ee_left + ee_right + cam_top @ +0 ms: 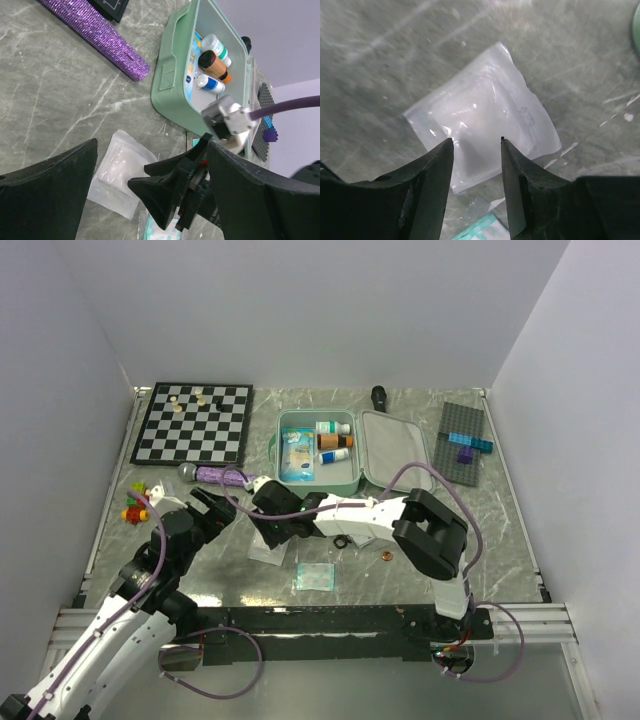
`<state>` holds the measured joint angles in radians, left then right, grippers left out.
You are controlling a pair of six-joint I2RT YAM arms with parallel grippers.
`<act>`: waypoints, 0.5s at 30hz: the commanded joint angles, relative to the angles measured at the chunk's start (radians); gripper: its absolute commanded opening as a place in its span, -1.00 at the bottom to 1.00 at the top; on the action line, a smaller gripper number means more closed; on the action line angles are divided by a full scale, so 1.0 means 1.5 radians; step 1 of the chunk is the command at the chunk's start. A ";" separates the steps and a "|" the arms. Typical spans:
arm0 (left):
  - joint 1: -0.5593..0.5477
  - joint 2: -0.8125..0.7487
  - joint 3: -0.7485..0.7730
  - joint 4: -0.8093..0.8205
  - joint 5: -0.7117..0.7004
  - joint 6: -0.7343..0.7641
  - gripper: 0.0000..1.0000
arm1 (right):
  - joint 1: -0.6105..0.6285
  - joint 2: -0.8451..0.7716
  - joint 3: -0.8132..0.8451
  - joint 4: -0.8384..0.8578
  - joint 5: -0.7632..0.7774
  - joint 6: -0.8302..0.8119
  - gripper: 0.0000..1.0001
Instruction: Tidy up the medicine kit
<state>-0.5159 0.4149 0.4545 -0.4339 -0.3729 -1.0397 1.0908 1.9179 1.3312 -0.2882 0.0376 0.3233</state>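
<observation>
The medicine kit [378,452] lies open at the back centre, a mint-green case [172,82] with bottles [333,440] and a packet in its left half. A clear white sachet [480,112] lies flat on the table in front of it. My right gripper [476,142] reaches across to the left and hangs just over the sachet, jaws apart, one fingertip [446,150] on each side of its near part. From the left, my left gripper [205,508] stands wide open beside the sachet [117,172] and holds nothing. A teal-printed sachet [315,577] lies nearer the front edge.
A purple glitter stick [220,476] lies left of the kit, with a chessboard [192,423] behind it. Coloured bricks [135,502] sit at the far left. A grey baseplate [465,440] with bricks is at the back right. A black ring [341,541] and a coin [385,554] lie under the right arm.
</observation>
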 commanded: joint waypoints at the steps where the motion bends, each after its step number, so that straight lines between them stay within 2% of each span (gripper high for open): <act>1: 0.001 -0.006 -0.004 -0.011 -0.020 -0.011 0.87 | 0.003 0.019 0.025 -0.040 0.012 -0.008 -0.02; 5: 0.001 0.002 -0.003 -0.007 -0.019 -0.009 0.88 | 0.005 0.039 0.039 -0.085 0.041 -0.001 -0.07; 10: 0.001 0.013 -0.004 0.000 -0.014 -0.008 0.88 | 0.007 0.051 0.046 -0.120 0.055 0.006 -0.24; 15: 0.002 0.015 -0.006 0.003 -0.011 -0.007 0.88 | 0.007 0.065 0.064 -0.152 0.070 0.011 -0.66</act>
<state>-0.5156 0.4313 0.4465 -0.4469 -0.3828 -1.0420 1.0943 1.9827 1.3857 -0.4202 0.1047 0.3313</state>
